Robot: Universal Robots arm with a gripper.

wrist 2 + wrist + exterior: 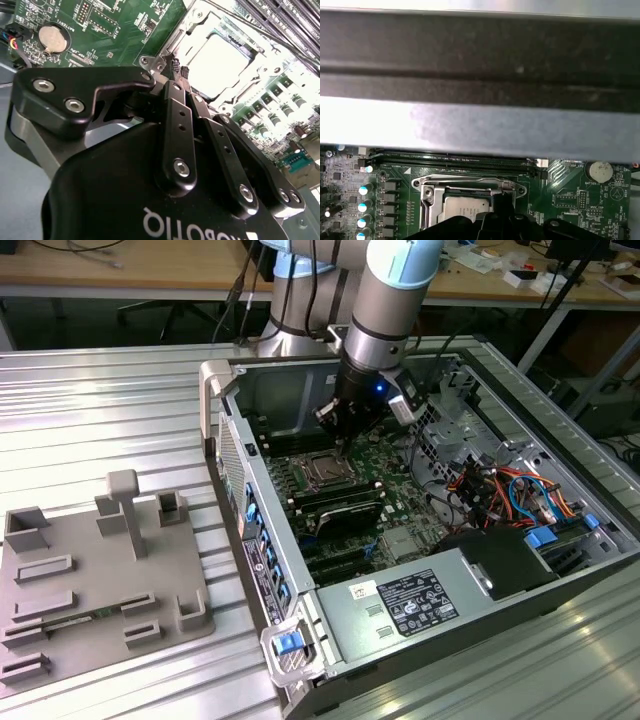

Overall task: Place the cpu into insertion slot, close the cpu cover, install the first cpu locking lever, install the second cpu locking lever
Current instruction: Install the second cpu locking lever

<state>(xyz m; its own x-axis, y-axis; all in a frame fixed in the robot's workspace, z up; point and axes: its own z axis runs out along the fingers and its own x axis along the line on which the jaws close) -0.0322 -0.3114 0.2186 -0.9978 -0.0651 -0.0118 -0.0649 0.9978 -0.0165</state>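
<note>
Closed end effector (pixel 180 70) points down beside cpu cover (pixel 200 30).

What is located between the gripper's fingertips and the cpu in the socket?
Nothing separate: in the second wrist view the gripper has its tips together at the cpu cover rim, beside the cpu.

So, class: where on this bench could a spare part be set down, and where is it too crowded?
Free: the ribbed metal table between the grey fixture tray and the computer case. Crowded: inside the case, around the cpu cover, where the gripper sits.
</note>
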